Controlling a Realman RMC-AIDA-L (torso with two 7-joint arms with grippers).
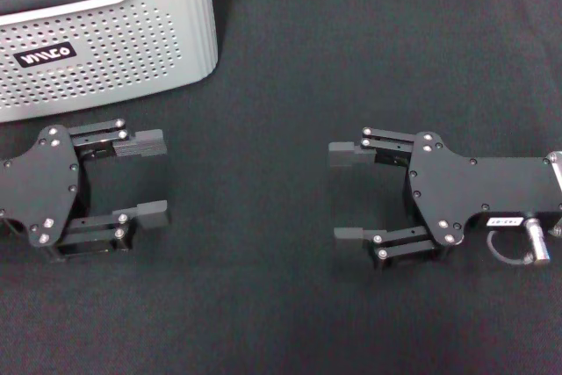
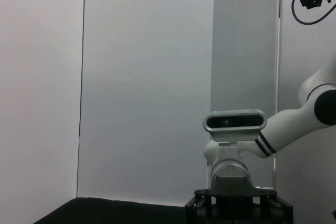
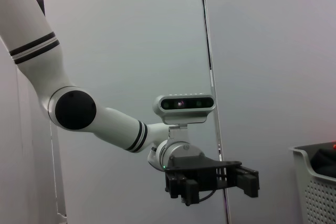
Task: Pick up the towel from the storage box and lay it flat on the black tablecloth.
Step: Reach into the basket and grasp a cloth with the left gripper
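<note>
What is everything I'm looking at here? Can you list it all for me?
storage box: one, light grey with rows of small holes and a black label, far left of the table by the left gripper; something dark lies inside, but no orange-yellow towel shows.
black tablecloth: one, matte black, covering the whole table.
wall: pale grey panels, behind the arms in both wrist views.
left gripper: one, black, open, hovering over the cloth just in front of the box.
right gripper: one, black, open, over the cloth on the right, facing the left one.
arms: two, white with black bands, each with a grey wrist camera.
</note>
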